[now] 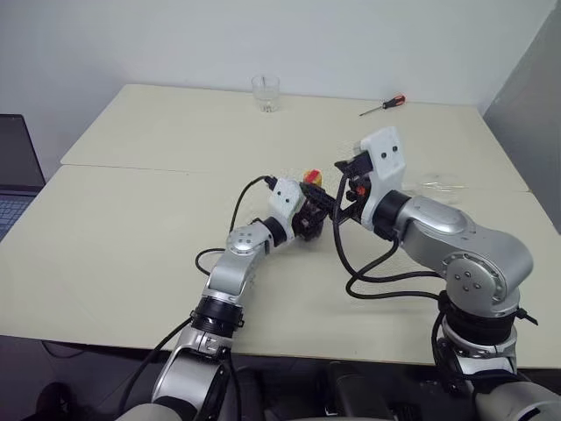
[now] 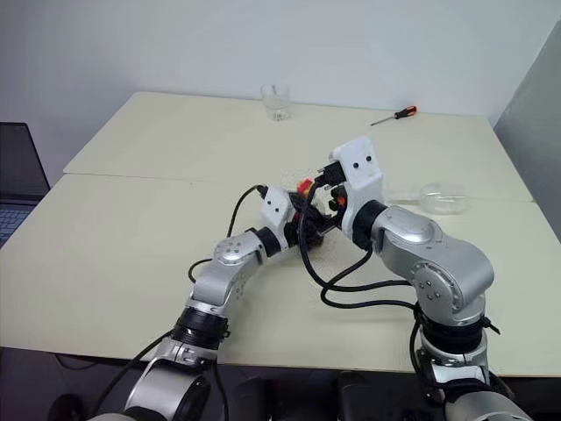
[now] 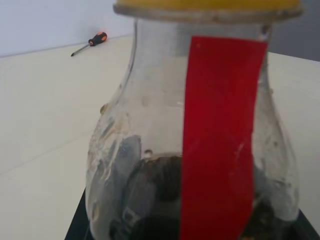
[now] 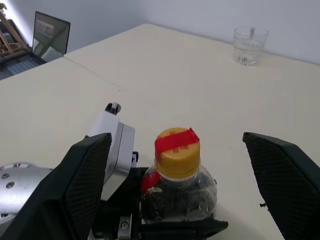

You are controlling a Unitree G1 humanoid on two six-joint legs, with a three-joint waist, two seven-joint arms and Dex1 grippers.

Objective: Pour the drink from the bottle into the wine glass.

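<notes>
Head views: two pale cream tables (image 1: 131,228) stand pushed together, a seam running across between them, against a plain white wall. A clear tumbler (image 1: 266,93) sits at the far edge; a red-handled screwdriver (image 1: 383,105) lies to its right. The wine glass (image 2: 436,197) lies on its side on the right part of the table. A laptop (image 1: 17,171) shows at the left margin. The left gripper (image 1: 308,215) holds the bottle (image 1: 312,180) above mid-table, with the right gripper (image 2: 331,195) close beside it.

Left wrist view: the bottle is upright, fingers clamped on its body. The drink (image 3: 155,200) reaches well up the body.

Right wrist view: the right gripper's fingers (image 4: 82,185) are spread wide either side of the yellow cap (image 4: 177,152), touching nothing.
</notes>
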